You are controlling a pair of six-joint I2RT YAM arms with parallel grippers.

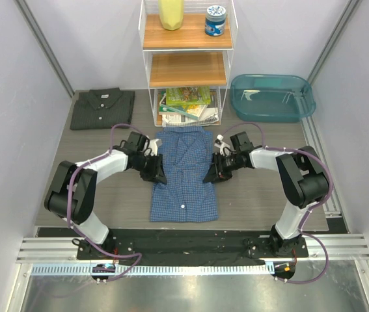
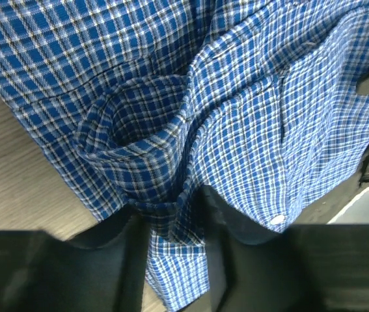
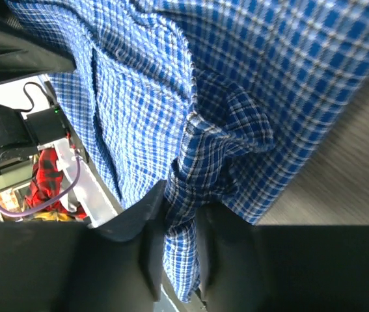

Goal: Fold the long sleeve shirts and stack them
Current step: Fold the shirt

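The blue checked shirt [image 1: 184, 175] lies lengthwise on the table's middle, collar toward the far side, sides folded in. My left gripper [image 1: 155, 170] is shut on a bunched fold at the shirt's left edge; in the left wrist view the cloth [image 2: 171, 130] is pinched between the fingers [image 2: 233, 224]. My right gripper [image 1: 214, 173] is shut on the shirt's right edge; in the right wrist view the cloth [image 3: 223, 97] runs down between the fingers [image 3: 146, 224]. The dark charcoal grey shirt [image 1: 102, 108] lies folded at the far left, apart from both grippers.
A white wire shelf unit [image 1: 185, 62] stands at the back centre with a yellow object [image 1: 171, 13], a blue jar [image 1: 215, 19] and books [image 1: 187, 104] below. A teal plastic tub [image 1: 272, 96] sits at the back right. Grey walls close both sides.
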